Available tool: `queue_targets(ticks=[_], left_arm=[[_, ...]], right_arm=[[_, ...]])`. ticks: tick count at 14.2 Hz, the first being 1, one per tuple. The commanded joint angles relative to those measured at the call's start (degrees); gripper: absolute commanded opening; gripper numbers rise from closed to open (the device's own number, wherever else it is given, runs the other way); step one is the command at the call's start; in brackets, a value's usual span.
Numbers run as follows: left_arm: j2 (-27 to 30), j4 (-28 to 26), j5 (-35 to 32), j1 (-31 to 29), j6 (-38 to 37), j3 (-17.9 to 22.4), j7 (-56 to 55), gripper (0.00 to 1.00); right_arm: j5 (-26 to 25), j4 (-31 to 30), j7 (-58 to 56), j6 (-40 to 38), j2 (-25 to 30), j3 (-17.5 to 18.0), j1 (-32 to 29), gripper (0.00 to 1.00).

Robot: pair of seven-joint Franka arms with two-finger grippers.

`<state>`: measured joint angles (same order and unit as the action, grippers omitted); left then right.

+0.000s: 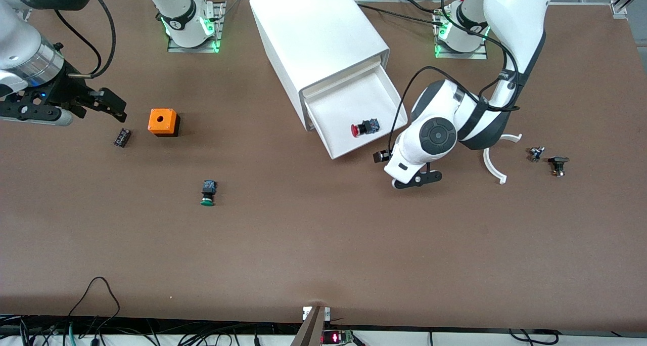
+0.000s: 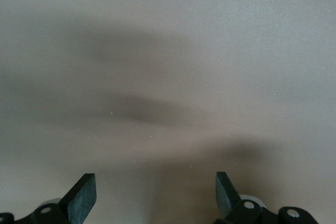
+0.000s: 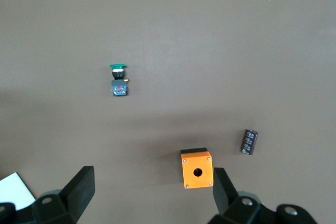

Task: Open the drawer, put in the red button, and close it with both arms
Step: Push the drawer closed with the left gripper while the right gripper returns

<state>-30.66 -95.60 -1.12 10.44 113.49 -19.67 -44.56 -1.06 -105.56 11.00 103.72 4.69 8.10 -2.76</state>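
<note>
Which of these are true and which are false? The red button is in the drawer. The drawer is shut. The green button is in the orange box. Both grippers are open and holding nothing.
1. The red button is in the drawer. True.
2. The drawer is shut. False: it is pulled out of the cabinet.
3. The green button is in the orange box. False: it lies on the table, nearer the front camera than the box.
4. Both grippers are open and holding nothing. True: the left gripper is over the table by the drawer; the right gripper waits beside the orange box.
</note>
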Motion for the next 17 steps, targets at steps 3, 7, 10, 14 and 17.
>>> queue_targets(ticks=[3,7,10,14,17], left_arm=[[3.8,-6.9,0.3,2.9,5.3,-1.2,-8.4,1.00],[6.8,-12.5,1.0,2.2,8.6,-5.4,-12.5,1.00],[7.0,-14.1,1.0,2.3,8.6,-8.9,-14.8,1.00],[7.0,-16.3,1.0,2.3,8.3,-13.0,-15.9,1.00],[6.7,-16.3,2.0,2.4,8.3,-14.5,-16.4,1.00]], right_arm=[[-0.5,-2.0,-0.9,-2.4,3.0,1.5,-1.5,1.00],[-0.4,-0.3,-0.1,-2.0,1.6,1.8,-1.0,1.00],[-0.4,-0.3,-1.1,-2.4,1.2,1.8,-1.0,1.00],[-0.5,-0.3,-1.2,-2.6,1.3,1.8,-1.0,1.00],[-0.4,1.0,-1.9,-2.6,1.1,1.7,-1.0,1.00]])
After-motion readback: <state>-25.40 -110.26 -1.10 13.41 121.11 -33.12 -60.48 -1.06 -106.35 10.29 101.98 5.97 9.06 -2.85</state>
